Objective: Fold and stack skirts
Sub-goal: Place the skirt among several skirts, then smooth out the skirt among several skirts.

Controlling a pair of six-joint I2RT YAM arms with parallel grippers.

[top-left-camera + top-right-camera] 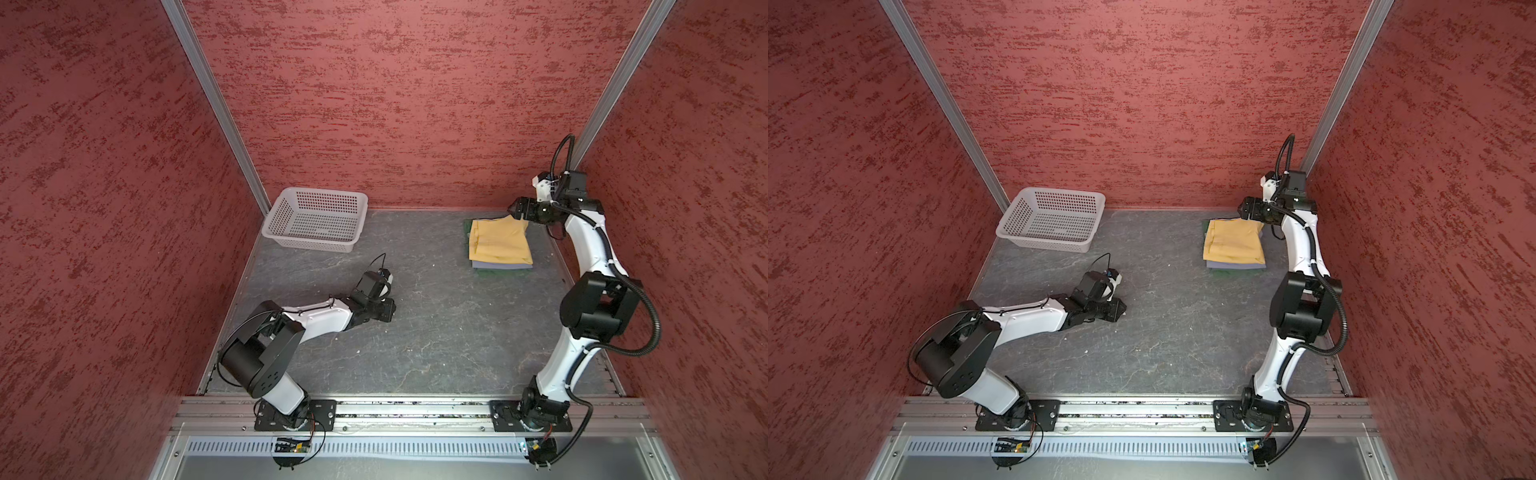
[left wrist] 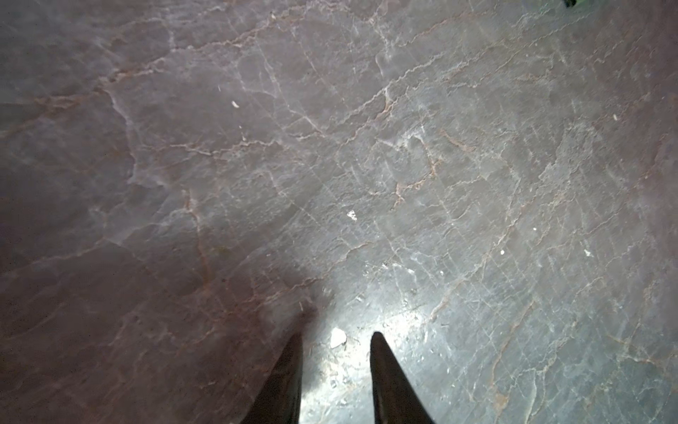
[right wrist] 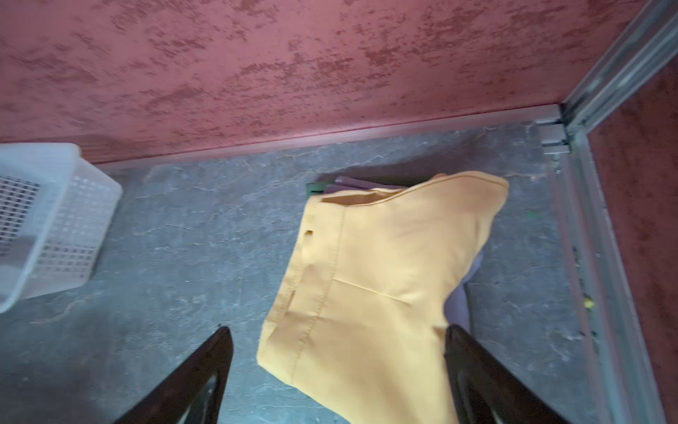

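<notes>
— Mustard cloth tops the pile: the yellow skirt (image 3: pixel 378 279) lies just below your right gripper (image 3: pixel 338 328), toward the far right corner of the table (image 1: pixel 436 332). Those jaws stand wide apart, closed on nothing.
— Agreed. Your left gripper (image 2: pixel 337 333) hangs over bare table, slightly parted and empty, well apart from the pile; your right arm is much nearer.
— The pile's long side seems to run front to back, waistband toward the basket (image 1: pixel 277 216).
— You count three skirts, stacked: yellow, then the lavender skirt (image 3: pixel 456 312), then the green skirt (image 3: pixel 314 188). One basket, nothing in it.
</notes>
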